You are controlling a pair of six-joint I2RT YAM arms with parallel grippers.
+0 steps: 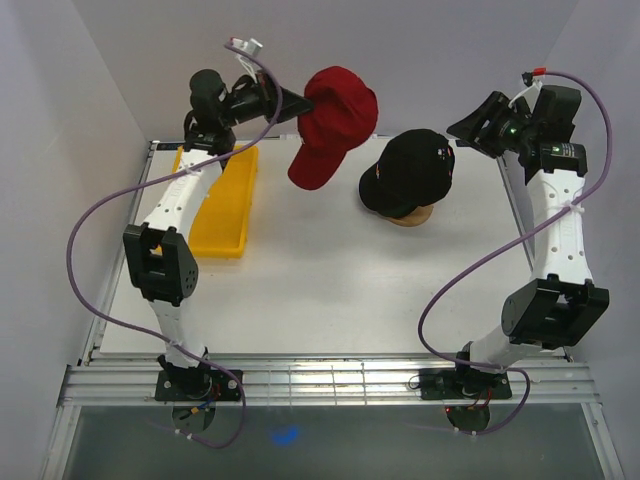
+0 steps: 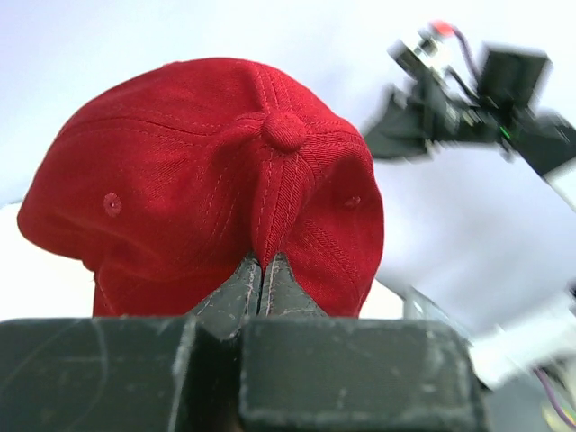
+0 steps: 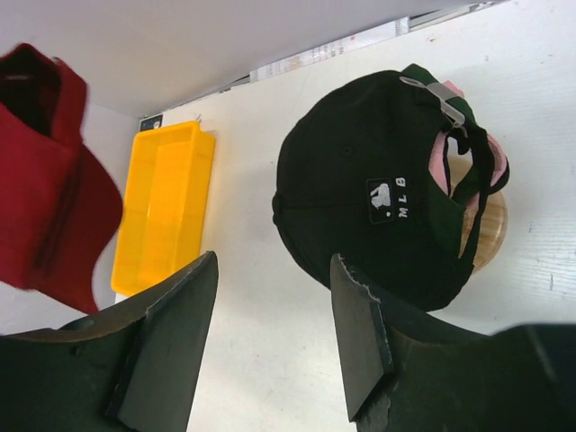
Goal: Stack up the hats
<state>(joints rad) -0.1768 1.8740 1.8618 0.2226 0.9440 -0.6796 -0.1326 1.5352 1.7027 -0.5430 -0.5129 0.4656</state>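
My left gripper [image 1: 303, 103] is shut on the crown of the dark red hat [image 1: 335, 122], which hangs in the air above the back of the table. In the left wrist view the closed fingertips [image 2: 263, 261] pinch a fold of the red fabric [image 2: 207, 180]. The black hat [image 1: 410, 168] with a white logo sits on the wooden stand [image 1: 412, 215]. A pale pink hat [image 3: 438, 153] shows under the black hat [image 3: 360, 198]. My right gripper [image 1: 468, 127] hovers open, up and to the right of the black hat, with nothing between its fingers [image 3: 274, 265].
A yellow tray [image 1: 222, 200] lies at the back left of the white table, below my left arm. The wooden stand [image 3: 490, 229] sits right of centre. White walls close in the back and both sides.
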